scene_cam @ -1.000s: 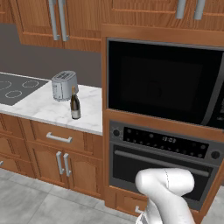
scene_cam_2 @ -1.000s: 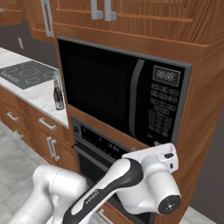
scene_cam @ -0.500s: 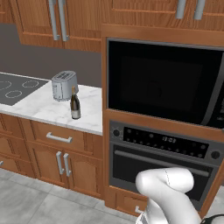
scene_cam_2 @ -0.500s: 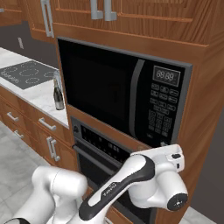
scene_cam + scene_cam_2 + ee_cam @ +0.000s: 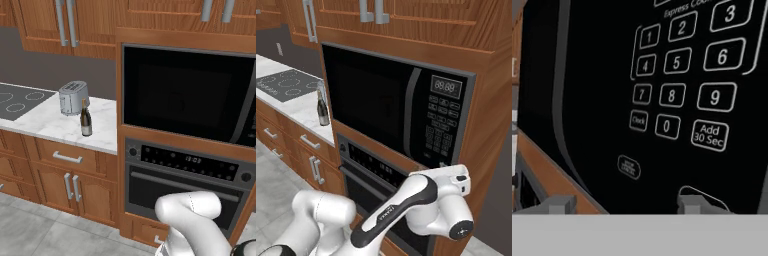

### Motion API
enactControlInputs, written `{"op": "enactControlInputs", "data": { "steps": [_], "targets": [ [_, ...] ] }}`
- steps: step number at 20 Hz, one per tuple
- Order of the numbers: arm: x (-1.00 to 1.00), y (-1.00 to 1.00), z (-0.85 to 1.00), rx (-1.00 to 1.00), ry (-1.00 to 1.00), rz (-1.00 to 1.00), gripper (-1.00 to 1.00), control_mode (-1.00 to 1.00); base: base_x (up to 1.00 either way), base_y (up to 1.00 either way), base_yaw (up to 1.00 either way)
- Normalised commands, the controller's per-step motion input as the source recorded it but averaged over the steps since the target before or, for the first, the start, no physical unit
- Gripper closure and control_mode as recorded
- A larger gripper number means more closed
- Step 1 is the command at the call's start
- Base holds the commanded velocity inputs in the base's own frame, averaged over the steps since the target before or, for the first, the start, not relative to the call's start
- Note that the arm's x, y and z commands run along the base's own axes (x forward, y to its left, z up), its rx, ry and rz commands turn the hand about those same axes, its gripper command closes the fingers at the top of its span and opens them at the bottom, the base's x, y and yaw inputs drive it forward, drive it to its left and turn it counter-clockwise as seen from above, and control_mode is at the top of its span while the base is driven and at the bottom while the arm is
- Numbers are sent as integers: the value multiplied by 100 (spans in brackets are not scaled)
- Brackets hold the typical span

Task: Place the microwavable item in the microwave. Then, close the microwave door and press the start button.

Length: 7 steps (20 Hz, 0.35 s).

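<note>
Hand view, fingertips: two grey fingertips (image 5: pixel 699 204) are being seen at the bottom edge, set well apart with nothing held between them; the gripper (image 5: pixel 628 205) is being presented as spread open.
Hand view, right fingertip: it is being held against or just in front of the lowest outlined button (image 5: pixel 704 195) on the control strip (image 5: pixel 682 90); actual contact cannot be told.
Hand view, left fingertip: it is being shown over the wooden ledge (image 5: pixel 549 172) beneath the microwave.
Hand view, keypad: number keys, a "Clock" key and an "Add 30 Sec" key (image 5: pixel 710 134) are being displayed above the fingertips.
Right base view, arm: the white wrist (image 5: pixel 448 182) is being held at the lower right corner of the microwave (image 5: pixel 398 107), below its keypad.
Both base views, microwave door: the microwave door (image 5: pixel 368 102) is being shown shut, flush with the black front; the interior is being hidden by its dark window.
Mug: whether it is inside cannot be told.
Below the microwave: the oven (image 5: pixel 185 185) with its bar handle is being partly covered by the arm.
Left base view, counter: a wine bottle (image 5: pixel 86 119) is being shown upright on the marble counter (image 5: pixel 55 125), just in front of the silver toaster (image 5: pixel 73 97); the cooktop (image 5: pixel 17 100) is being shown further left.
</note>
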Motion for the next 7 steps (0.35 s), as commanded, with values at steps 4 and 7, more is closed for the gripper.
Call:
{"op": "enactControlInputs", "data": {
  "steps": [4,7],
  "targets": [
    [24,-4,-21,4,0,0,-100,-100,0,0,0],
    [22,-1,-16,4,0,0,-100,-100,0,0,0]
  ]
}}
